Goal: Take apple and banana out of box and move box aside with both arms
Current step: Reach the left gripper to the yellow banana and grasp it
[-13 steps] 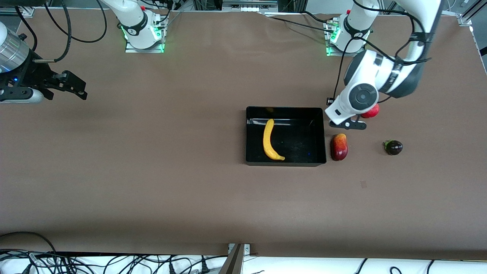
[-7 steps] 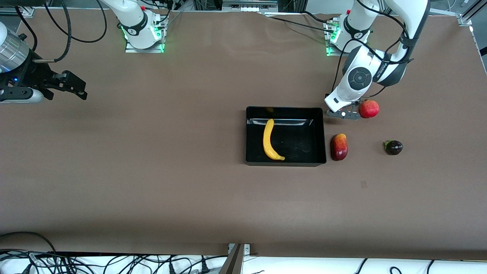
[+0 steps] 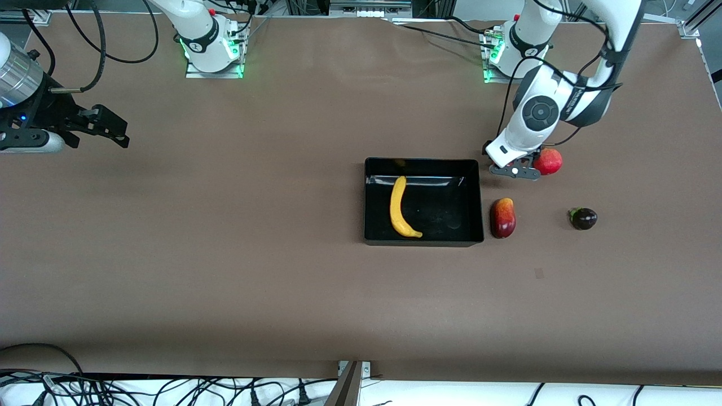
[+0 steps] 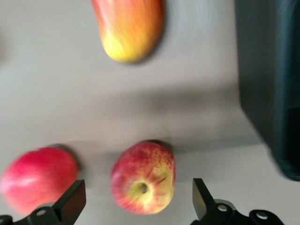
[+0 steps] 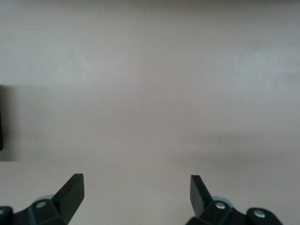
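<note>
The black tray [image 3: 423, 167] lies mid-table with the yellow banana [image 3: 401, 207] in it. My left gripper [image 3: 514, 170] hangs low just beside the tray's corner, toward the left arm's end of the table. In the left wrist view the left gripper [image 4: 137, 188] is open, and the red apple with yellow patches [image 4: 143, 177] sits on the table between its fingers with a gap on each side. The arm hides that apple in the front view. My right gripper [image 3: 114, 130] waits open and empty at the right arm's end of the table, over bare table in its wrist view [image 5: 136, 180].
A plain red round fruit [image 3: 548, 161] sits right beside the apple and also shows in the left wrist view [image 4: 37, 180]. A red-yellow oblong fruit [image 3: 502, 217] lies against the tray's side, nearer the front camera. A dark purple fruit [image 3: 583, 218] lies farther toward the left arm's end.
The left arm has come down and shifted a little, still beside the red round fruit. The right arm has not moved.
</note>
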